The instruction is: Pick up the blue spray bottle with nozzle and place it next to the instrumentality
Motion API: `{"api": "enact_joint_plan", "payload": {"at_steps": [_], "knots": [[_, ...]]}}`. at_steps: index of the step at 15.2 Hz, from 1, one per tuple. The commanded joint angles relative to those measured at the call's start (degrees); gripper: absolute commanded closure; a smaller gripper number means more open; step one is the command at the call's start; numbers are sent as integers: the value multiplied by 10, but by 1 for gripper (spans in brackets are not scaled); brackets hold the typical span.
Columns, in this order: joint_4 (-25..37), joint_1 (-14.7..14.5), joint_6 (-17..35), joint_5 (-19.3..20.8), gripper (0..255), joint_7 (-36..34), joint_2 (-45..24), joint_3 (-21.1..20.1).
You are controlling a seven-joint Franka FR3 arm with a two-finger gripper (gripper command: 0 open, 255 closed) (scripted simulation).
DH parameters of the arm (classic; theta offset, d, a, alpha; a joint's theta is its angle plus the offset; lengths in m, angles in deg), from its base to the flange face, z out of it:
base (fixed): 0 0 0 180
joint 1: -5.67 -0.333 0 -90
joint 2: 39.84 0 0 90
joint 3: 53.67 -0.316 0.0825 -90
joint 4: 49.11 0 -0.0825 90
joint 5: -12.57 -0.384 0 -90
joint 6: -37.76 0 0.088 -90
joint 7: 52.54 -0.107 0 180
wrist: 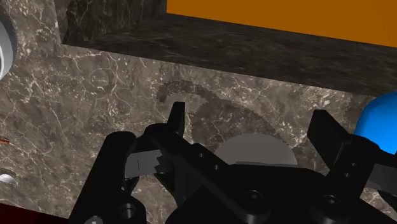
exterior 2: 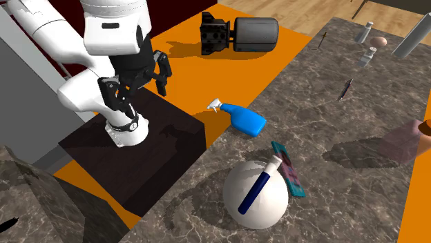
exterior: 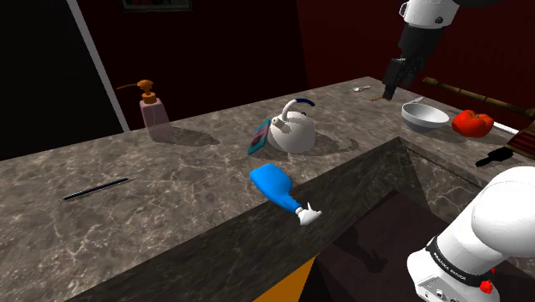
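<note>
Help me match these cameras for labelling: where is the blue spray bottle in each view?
Shoulder view: blue spray bottle lying at centre, on the counter's near edge.
Second exterior view: just above centre, nozzle toward the orange floor.
Wrist view: probably the blue shape beside one finger.
Shared landmark: the white kettle near it.

A veined brown-grey marble tabletop (exterior: pixel 171 184) is seen wrapped around a shadowed recess, with its thick front edge faced in the same stone. Dark red walls (exterior: pixel 223 51) are set behind it in the dimly lit shoulder view, where a white strip (exterior: pixel 97 60) is drawn between the wall and a black area (exterior: pixel 43 69). An orange floor (exterior 2: pixel 200 86) is shown below the tabletop, bordered by pale wood planking (exterior 2: pixel 304 10) in the second exterior view.
</note>
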Motion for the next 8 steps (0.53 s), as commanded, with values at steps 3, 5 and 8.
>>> {"api": "enact_joint_plan", "payload": {"at_steps": [3,5,8], "knots": [[-27,-5,22,-17,0,-29,3,-17],[-51,-11,45,-33,0,-57,3,-35],[-82,-20,81,-59,0,-100,-3,-63]]}}
